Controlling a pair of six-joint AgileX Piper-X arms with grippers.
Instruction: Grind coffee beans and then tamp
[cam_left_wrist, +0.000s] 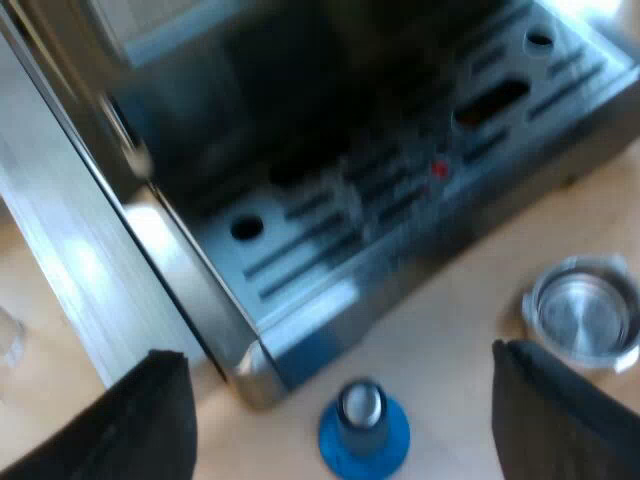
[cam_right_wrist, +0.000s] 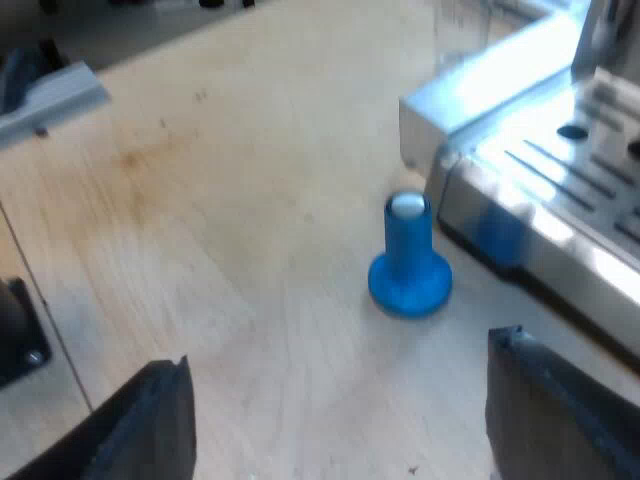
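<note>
A blue tamper (cam_left_wrist: 364, 428) (cam_right_wrist: 409, 260) stands upright on the wooden table, close to the corner of the espresso machine's drip tray (cam_left_wrist: 350, 230) (cam_right_wrist: 560, 200). A round metal holder basket (cam_left_wrist: 585, 315) lies on the table by the tray's edge; its handle is hidden. My left gripper (cam_left_wrist: 340, 440) is open, hovering above the tamper, with nothing between its black fingers (cam_left_wrist: 130, 420). My right gripper (cam_right_wrist: 335, 420) is open too, a short way from the tamper, fingers (cam_right_wrist: 555, 410) apart and holding nothing.
The espresso machine's steel body (cam_left_wrist: 90, 240) rises beside the tray. A small red mark (cam_left_wrist: 439, 170) shows on the tray grille. A grey metal rail (cam_right_wrist: 55, 95) and a dark bracket (cam_right_wrist: 20, 340) lie at the table's edge.
</note>
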